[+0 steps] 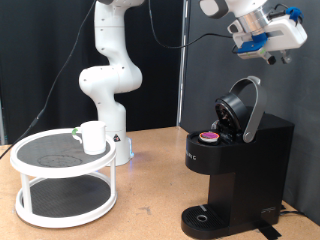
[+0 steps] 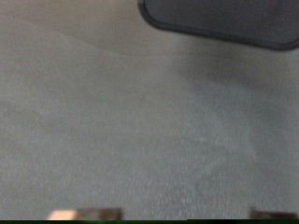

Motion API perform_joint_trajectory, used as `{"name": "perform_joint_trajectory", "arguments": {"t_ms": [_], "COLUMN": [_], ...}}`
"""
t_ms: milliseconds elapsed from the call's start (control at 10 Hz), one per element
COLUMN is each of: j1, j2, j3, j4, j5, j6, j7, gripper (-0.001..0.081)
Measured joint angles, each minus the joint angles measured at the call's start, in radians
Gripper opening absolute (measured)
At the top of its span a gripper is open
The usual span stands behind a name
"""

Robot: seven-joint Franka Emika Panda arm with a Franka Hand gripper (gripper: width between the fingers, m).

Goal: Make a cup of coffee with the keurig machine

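The black keurig machine stands at the exterior view's right with its rounded lid hinged up. A pod with a pink top sits in the open chamber. The white cup stands on the top shelf of a round white rack at the exterior view's left. My gripper hangs high above the machine, apart from the lid. In the wrist view my gripper shows only as two fingertips at the frame edge, wide apart with nothing between them.
The white arm's base stands behind the rack. The cup's handle is partly green. The wrist view shows blurred grey ground and a dark rounded shape at one edge. The machine's drip base holds nothing.
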Motion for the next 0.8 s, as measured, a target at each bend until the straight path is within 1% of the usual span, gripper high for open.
{"name": "perform_joint_trajectory", "arguments": {"t_ms": [100,200,300,400,500,800], "j1": [-0.003,-0.008,-0.012,-0.017,-0.022,-0.034], "j2": [0.000,0.000,0.000,0.000,0.000,-0.001], "j3": [0.000,-0.002,-0.007,-0.011,-0.014,-0.016], "j4": [-0.004,-0.011,-0.019,-0.028,-0.038,-0.069], "j5": [-0.015,-0.019,-0.019,-0.020,-0.021,-0.025], "j6": [0.000,0.000,-0.001,-0.002,-0.002,-0.002], "j7": [0.003,0.003,0.000,-0.003,-0.008,-0.029], "gripper": [0.0392,0.0174,0.0051,0.0051,0.0010,0.0005]}}
